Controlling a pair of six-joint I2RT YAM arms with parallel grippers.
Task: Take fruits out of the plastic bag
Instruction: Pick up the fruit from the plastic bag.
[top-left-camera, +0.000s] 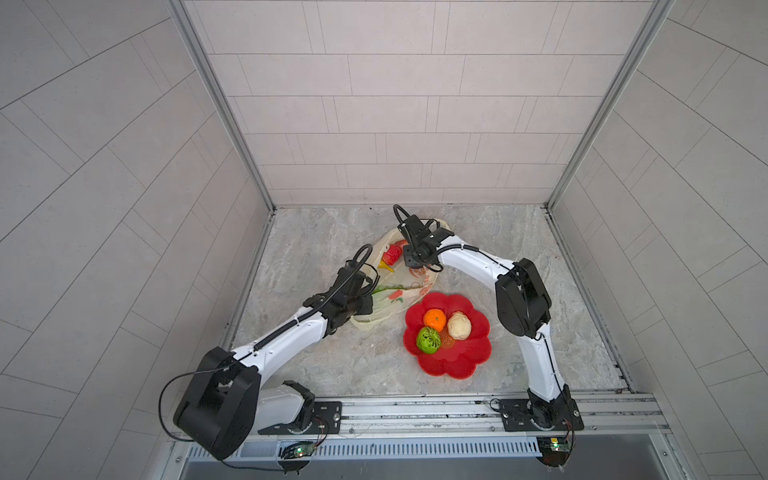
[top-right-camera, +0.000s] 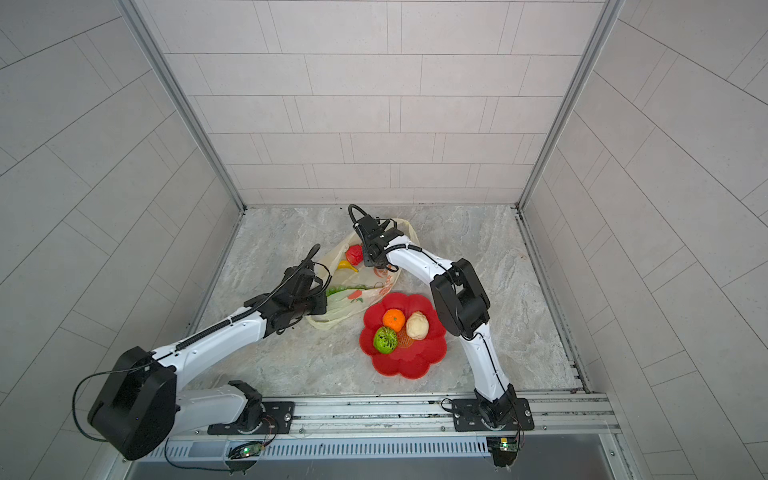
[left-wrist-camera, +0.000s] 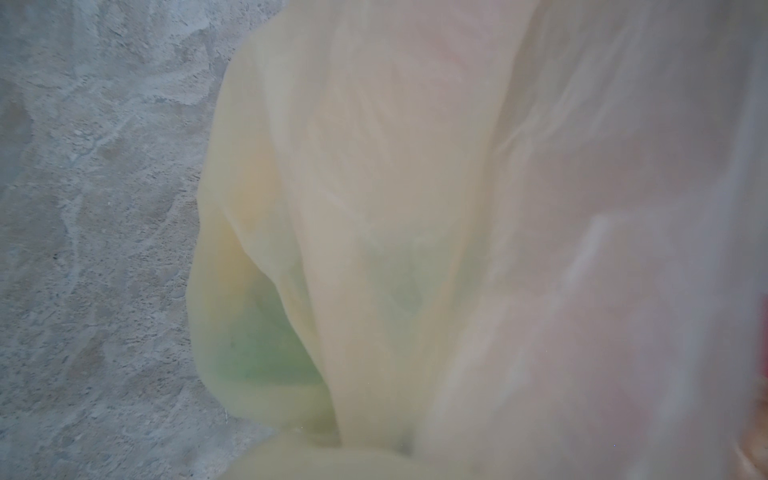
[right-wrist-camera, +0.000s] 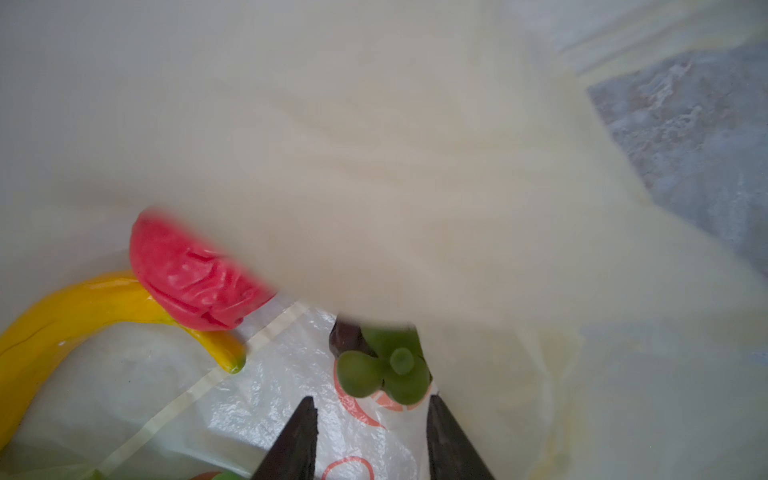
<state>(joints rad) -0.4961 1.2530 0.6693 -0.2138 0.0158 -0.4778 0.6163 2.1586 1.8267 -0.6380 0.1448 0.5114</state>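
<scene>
The left gripper (top-left-camera: 368, 304) pinches the bag (top-left-camera: 392, 308) at its closed end, apparently anchoring it on the table (top-left-camera: 332, 365). The right gripper (right-wrist-camera: 371, 402) is inside the bag's mouth, jaws spread, tips just short of the mangosteen (right-wrist-camera: 384, 370).

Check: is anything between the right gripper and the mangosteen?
Nothing visible. The open right gripper points straight at the mangosteen; the plastic bag only drapes over the fruit's far side.

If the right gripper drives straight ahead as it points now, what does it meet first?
Most likely the mangosteen, green cap facing the open jaws of the right gripper, inside the plastic bag; depth is hard to judge.
</scene>
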